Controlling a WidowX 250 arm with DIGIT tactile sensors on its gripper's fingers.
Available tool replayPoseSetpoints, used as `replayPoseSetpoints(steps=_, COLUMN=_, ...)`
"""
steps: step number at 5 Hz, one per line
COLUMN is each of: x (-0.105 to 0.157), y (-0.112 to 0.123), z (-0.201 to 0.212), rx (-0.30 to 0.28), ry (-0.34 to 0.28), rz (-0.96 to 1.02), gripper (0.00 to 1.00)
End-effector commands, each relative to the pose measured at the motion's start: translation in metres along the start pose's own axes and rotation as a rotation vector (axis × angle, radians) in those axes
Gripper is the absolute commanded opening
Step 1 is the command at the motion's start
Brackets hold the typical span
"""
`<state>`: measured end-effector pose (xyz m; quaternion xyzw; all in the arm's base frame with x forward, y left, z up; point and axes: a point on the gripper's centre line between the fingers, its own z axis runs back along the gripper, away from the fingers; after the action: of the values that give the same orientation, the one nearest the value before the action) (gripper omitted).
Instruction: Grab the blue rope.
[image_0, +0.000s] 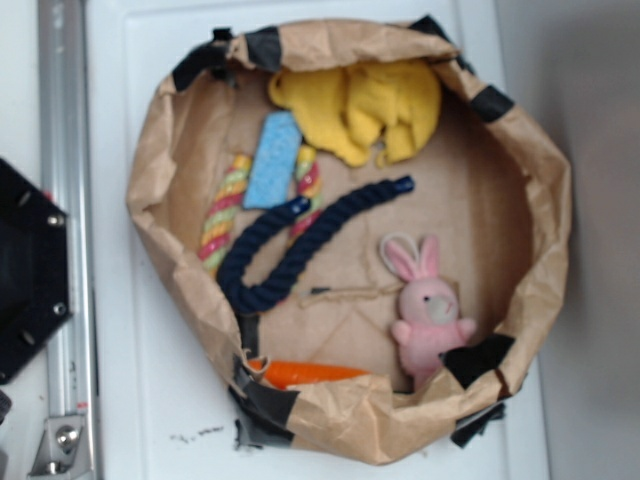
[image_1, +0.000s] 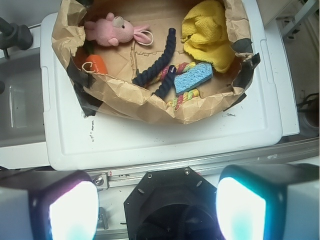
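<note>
The blue rope is a thick navy twisted cord lying in a J-shaped curve on the floor of a brown paper basin. In the wrist view the blue rope lies far ahead, between a pink bunny and a light blue sponge. My gripper is well back from the basin, above the black robot base. It is open wide, with its bright pads far apart and nothing between them. The exterior view does not show the gripper.
A pink bunny, a yellow cloth, a light blue sponge, a striped rope and an orange carrot share the basin. Its crumpled paper wall stands raised all round. A metal rail runs along the left.
</note>
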<state>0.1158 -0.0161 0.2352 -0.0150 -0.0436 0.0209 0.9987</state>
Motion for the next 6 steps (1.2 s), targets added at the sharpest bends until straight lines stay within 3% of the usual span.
replayPoseSetpoints(steps=1, x=0.000, y=0.000, z=0.000, rx=0.000, ry=0.000, rz=0.000, gripper=1.00)
replayPoseSetpoints(steps=2, x=0.045, y=-0.007, z=-0.054, rx=-0.186, ry=0.134, rz=-0.031, gripper=1.00)
replayPoseSetpoints(steps=3, x=0.092, y=-0.012, z=-0.085, rx=-0.179, ry=0.128, rz=0.062, gripper=1.00)
replayPoseSetpoints(steps=4, x=0.128, y=-0.010, z=-0.121, rx=-0.216, ry=0.187, rz=0.106, gripper=1.00)
replayPoseSetpoints(steps=5, x=0.126, y=-0.031, z=-0.164, rx=-0.183, ry=0.277, rz=0.078, gripper=1.00)
replayPoseSetpoints(steps=6, x=0.107, y=-0.046, z=-0.189, rx=-0.130, ry=0.350, rz=0.020, gripper=1.00)
